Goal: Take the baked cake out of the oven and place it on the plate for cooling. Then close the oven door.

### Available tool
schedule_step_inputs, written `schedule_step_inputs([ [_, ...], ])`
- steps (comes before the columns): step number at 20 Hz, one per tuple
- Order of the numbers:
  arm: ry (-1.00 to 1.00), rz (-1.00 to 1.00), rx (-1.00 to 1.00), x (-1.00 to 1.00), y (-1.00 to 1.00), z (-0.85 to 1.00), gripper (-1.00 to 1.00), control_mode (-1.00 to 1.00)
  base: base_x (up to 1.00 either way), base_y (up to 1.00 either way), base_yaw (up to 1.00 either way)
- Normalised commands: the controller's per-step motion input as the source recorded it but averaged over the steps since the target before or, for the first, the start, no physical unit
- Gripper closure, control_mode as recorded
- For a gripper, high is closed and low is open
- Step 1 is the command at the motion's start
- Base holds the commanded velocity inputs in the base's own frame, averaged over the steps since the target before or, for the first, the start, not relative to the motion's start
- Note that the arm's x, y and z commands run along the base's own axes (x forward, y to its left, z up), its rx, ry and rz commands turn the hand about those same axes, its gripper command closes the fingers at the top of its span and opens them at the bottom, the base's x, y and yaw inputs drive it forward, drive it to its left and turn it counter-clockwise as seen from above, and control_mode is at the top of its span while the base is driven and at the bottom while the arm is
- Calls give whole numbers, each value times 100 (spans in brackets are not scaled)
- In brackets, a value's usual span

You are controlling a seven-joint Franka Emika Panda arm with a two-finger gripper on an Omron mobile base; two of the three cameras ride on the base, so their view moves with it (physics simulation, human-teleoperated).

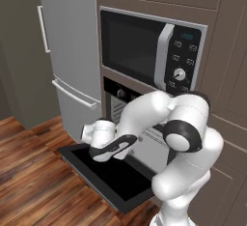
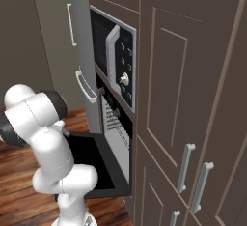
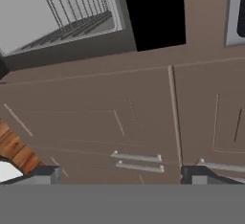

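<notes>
Now we see the oven door [image 1: 108, 174] lying flat open under our arm; the oven [image 2: 116, 131] shows its wire racks [image 3: 79, 24]. Our gripper [image 3: 119, 174] has its fingers spread wide, pinching nothing.

The oven door [image 1: 113, 174] looks glossy black like glass, the cabinetry [image 2: 193, 99] matt brown, the floor [image 1: 34, 172] wooden planks, the fridge [image 1: 72, 51] smooth grey.

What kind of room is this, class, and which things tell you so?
A home kitchen, most likely: a built-in oven with its door dropped open, a microwave above it, and a tall grey fridge alongside, all set in brown cabinets.
</notes>
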Motion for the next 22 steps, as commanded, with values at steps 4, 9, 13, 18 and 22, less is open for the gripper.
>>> schedule_step_inputs([
  [4,-13,7,0,27,-64,0,-100,-100,0,0,0],
  [9,-1,1,0,58,-42,0,-100,-100,0,0,0],
  [13,0,0,-1,60,-31,-1,-100,-100,0,0,0],
  [18,0,0,-8,51,-24,-27,-100,-100,0,0,0],
  [22,0,0,-13,41,-11,-50,-100,-100,0,0,0],
])
